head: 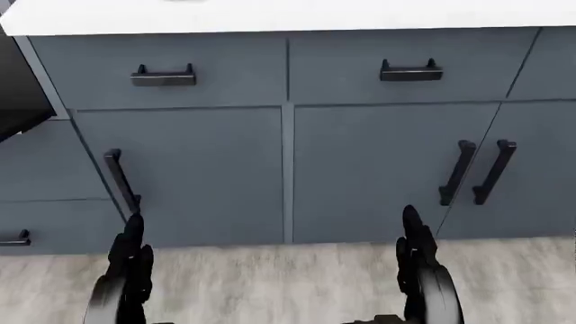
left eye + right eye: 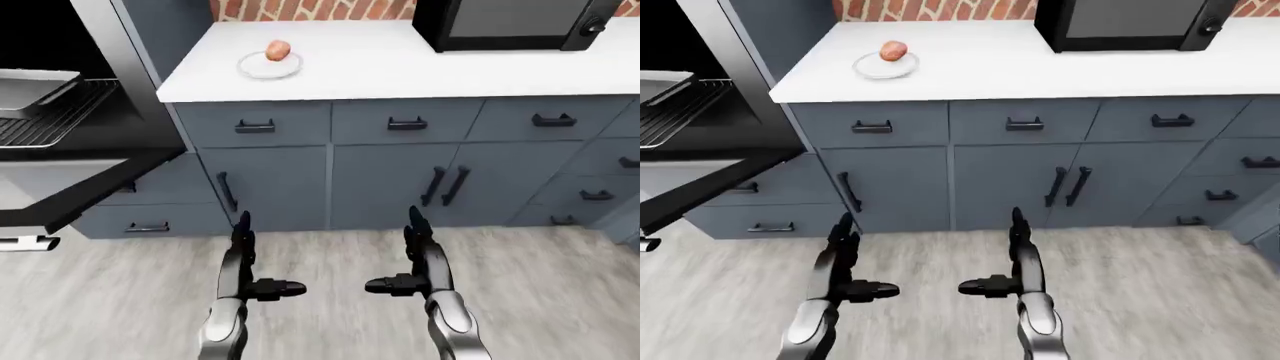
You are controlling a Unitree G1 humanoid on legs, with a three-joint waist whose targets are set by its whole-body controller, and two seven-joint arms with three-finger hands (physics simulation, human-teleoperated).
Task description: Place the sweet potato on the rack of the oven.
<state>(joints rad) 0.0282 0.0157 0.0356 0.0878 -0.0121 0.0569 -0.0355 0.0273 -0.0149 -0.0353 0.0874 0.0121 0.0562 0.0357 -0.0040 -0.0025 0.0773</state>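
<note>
Smooth matt white countertop (image 2: 400,67); matt blue-grey cabinet fronts (image 2: 270,187) with black metal handles (image 2: 255,126); pale wood-grain floor (image 2: 330,262); wire metal oven rack (image 2: 45,120); rough red brick wall (image 2: 310,9).

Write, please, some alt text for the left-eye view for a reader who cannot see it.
A sweet potato sits on a small plate on a white counter above grey cabinets. At the left, the open oven shows a rack bearing a metal tray. The left hand and right hand hang open and empty over the wood floor.
</note>
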